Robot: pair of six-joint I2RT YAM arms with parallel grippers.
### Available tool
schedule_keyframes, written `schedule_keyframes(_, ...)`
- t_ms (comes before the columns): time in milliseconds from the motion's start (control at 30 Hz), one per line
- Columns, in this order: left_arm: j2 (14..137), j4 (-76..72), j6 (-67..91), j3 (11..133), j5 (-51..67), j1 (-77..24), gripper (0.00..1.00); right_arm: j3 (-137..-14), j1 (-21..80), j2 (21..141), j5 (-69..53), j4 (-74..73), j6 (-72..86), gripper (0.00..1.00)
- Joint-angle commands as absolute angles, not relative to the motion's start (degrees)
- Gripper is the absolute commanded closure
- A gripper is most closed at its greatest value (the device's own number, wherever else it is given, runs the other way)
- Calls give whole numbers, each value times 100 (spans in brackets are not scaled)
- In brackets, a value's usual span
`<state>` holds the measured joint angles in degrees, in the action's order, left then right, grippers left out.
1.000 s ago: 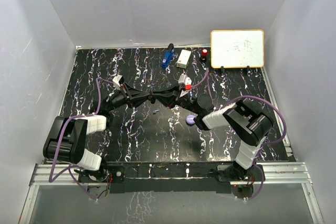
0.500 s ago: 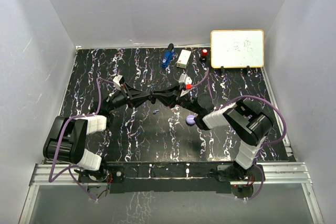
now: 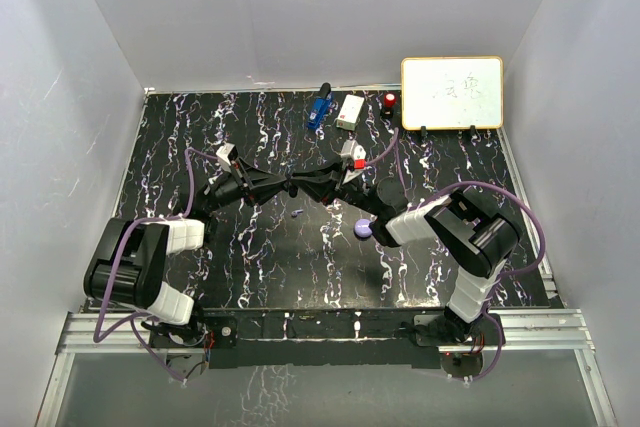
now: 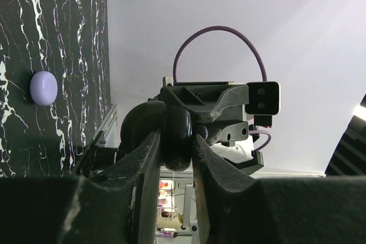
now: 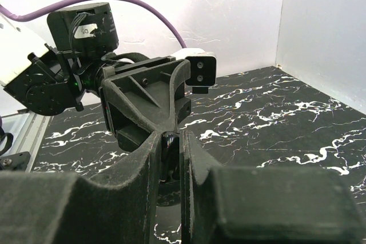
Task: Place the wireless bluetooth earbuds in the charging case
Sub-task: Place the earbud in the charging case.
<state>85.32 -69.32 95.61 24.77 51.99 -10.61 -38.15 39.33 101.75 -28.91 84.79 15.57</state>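
The left gripper (image 4: 176,141) and right gripper (image 5: 170,141) meet tip to tip above mid-table; the left one is clenched on a glossy black piece (image 4: 177,132), case or earbud I cannot tell; the right one's fingers are pinched nearly together at the same spot, and whether they also grip the piece is unclear. A tiny lavender earbud (image 3: 297,213) lies loose on the table (image 3: 250,267) just near of the tips; a lavender puck (image 3: 363,229) sits beside the right arm, apart from it. Along the far edge stand a blue gadget (image 3: 319,107), a white box (image 3: 350,111), a red-topped item (image 3: 389,100) and a whiteboard (image 3: 452,93), well clear of both arms.
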Motion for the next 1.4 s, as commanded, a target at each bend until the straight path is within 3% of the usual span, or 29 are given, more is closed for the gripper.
schedule_keyframes(0, 8544, -7331, 9693, 2645, 5184, -1103, 100, -4025, 3926, 10222, -2992, 10404, 1604, 100)
schedule_keyframes(1367, 9290, -9052, 11004, 2496, 4847, -1107, 100, -4087, 3921, 10013, -2835, 10412, 870, 100)
